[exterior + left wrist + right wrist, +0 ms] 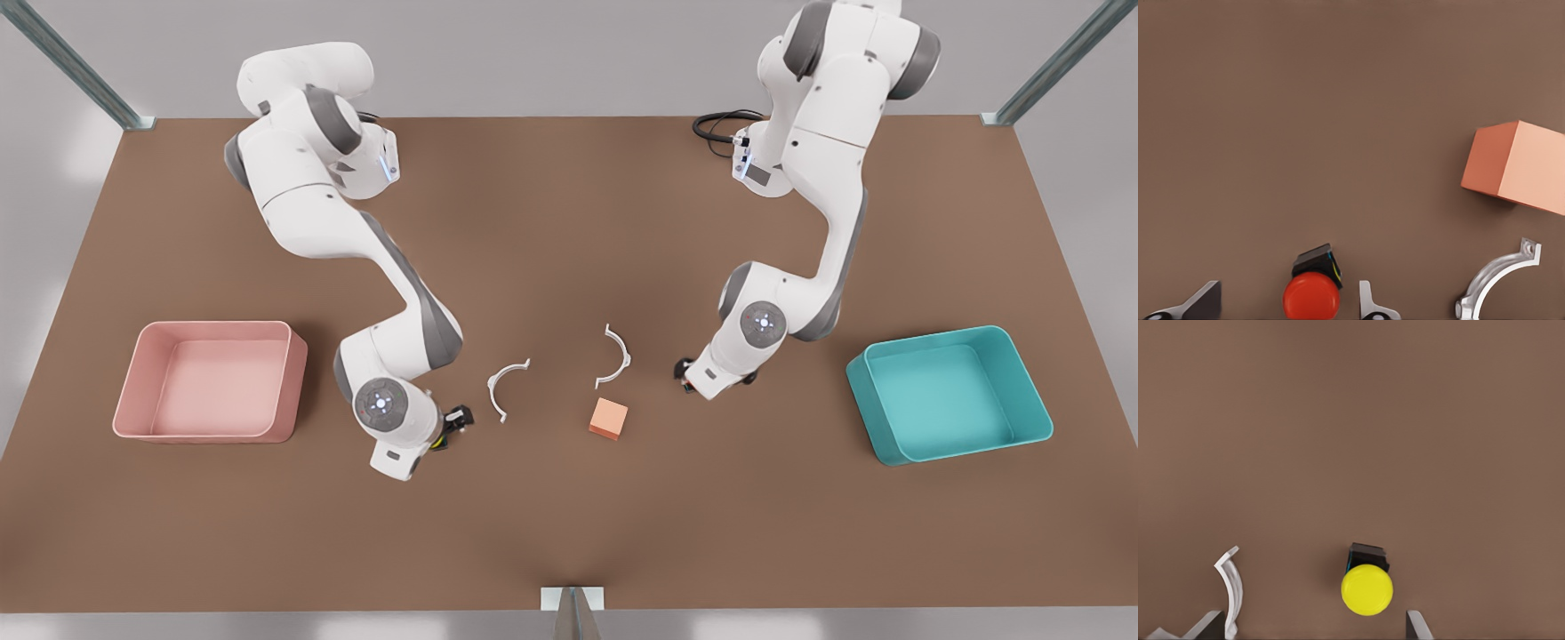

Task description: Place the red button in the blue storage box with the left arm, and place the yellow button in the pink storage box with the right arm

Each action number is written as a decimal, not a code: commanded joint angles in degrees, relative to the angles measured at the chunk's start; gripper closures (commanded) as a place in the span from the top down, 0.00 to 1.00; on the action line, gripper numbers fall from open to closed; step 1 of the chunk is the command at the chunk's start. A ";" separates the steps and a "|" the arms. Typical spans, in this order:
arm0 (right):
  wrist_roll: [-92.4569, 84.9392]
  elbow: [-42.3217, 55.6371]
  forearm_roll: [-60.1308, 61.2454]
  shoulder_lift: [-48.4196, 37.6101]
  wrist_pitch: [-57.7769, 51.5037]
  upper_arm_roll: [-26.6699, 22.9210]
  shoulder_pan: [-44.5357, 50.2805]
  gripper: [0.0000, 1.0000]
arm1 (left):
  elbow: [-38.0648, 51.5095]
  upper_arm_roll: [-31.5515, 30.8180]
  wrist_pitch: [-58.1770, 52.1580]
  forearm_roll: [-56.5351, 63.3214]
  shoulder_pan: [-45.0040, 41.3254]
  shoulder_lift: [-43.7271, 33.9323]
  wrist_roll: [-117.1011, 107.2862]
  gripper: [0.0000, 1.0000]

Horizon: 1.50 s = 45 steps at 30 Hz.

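Starting at the front view's left, the right gripper [1311, 628] straddles the yellow button [1367, 589] beside the pink storage box [211, 382], fingers spread, empty (center before closing). Opposite, the left gripper [1288, 305] brackets the red button [1311, 295], open, blue storage box [949, 393] nearby.

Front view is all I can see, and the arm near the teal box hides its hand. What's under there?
Observer: The red button. In the left wrist view it sits between the left gripper's open fingers, not gripped.
Operator: And the arm by the pink box?
Observer: The right wrist view shows the yellow button between the right gripper's open fingers.
Operator: Is that one all yellow?
Observer: No, a black base pokes out behind its yellow cap.
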 commanded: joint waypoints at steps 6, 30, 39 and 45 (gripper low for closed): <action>0.46 -3.12 -0.52 0.51 6.46 -0.61 -2.06 1.00 | -3.65 0.00 6.92 -0.62 -0.98 1.33 -7.25 1.00; -0.33 -17.18 -0.52 1.66 19.48 -0.25 -4.26 1.00 | -6.11 -0.09 7.10 -2.91 -2.04 1.68 -9.36 0.55; -0.42 -17.00 -0.61 1.66 19.48 -0.43 -4.26 0.47 | -5.58 -0.09 7.19 -2.91 -1.42 -0.25 -9.28 0.49; -3.23 -16.48 -1.75 -4.58 19.04 -1.05 -4.35 0.46 | -11.46 0.08 4.46 -2.91 3.32 -11.76 -5.41 0.49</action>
